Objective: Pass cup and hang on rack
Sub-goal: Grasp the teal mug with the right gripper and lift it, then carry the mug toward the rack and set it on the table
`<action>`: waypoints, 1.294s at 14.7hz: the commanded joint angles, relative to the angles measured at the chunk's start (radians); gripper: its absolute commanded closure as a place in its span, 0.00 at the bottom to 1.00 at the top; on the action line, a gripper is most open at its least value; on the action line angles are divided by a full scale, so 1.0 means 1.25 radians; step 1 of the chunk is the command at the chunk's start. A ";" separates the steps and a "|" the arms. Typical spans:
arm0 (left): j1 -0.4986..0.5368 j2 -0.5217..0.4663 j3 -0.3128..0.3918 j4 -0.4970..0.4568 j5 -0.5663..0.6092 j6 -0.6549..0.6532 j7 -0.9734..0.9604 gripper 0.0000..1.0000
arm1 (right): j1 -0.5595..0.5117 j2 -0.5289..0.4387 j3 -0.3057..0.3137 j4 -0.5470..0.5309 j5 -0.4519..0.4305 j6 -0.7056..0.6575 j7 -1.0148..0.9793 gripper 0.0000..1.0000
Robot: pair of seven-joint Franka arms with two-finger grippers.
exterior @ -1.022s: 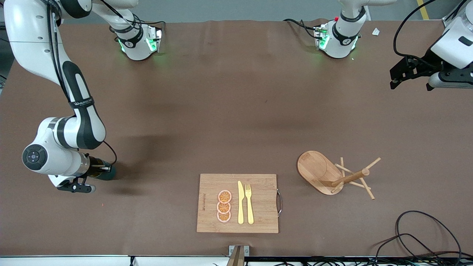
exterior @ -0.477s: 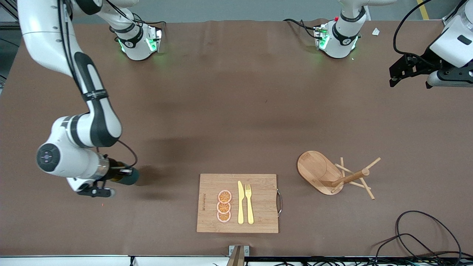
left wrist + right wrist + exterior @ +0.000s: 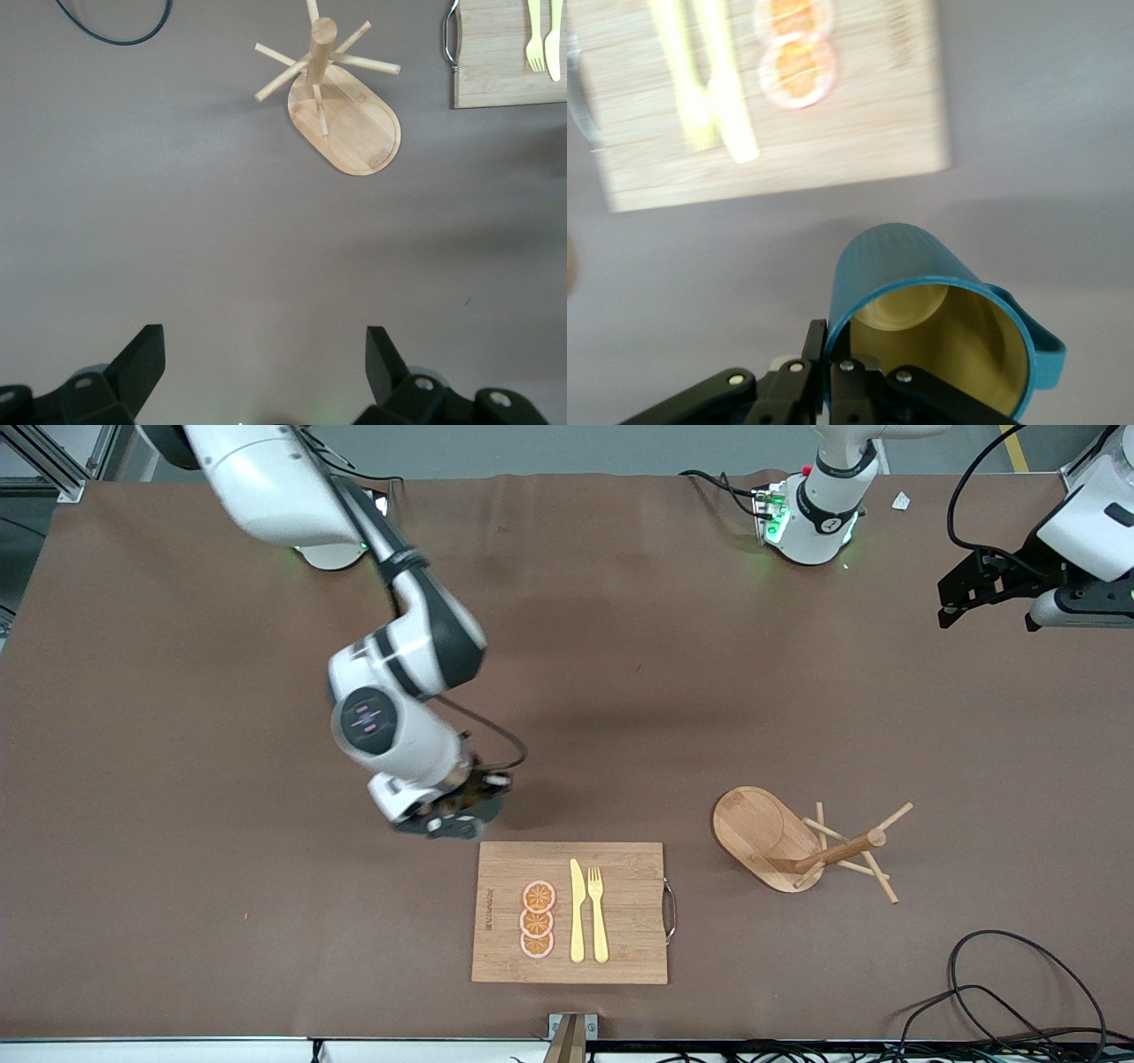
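The teal-green cup (image 3: pixel 908 266) with its yellow inside hangs upright in my right gripper (image 3: pixel 833 341), which is shut on its rim, one finger inside and one outside; the handle points away from the fingers. In the front view my right gripper (image 3: pixel 461 810) hangs over the table just off the cutting board's corner, and the wrist hides most of the cup. The wooden rack (image 3: pixel 769 834) stands toward the left arm's end of the table and also shows in the left wrist view (image 3: pixel 350 119). My left gripper (image 3: pixel 952 600) is open and empty (image 3: pixel 263 359), high over that end of the table.
A bamboo cutting board (image 3: pixel 629 903) with a yellow knife, a fork and three orange slices lies near the front edge; it also shows in the right wrist view (image 3: pixel 859 124). Black cables (image 3: pixel 1019 992) lie at the front corner by the left arm's end.
My right arm has swung from its own end of the table toward the middle, carrying the cup up to the cutting board's corner. The left gripper has barely moved.
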 commanded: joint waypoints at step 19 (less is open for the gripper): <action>-0.026 0.101 -0.160 0.014 0.010 0.084 -0.280 0.00 | 0.207 0.196 0.019 0.173 0.039 0.232 0.345 0.13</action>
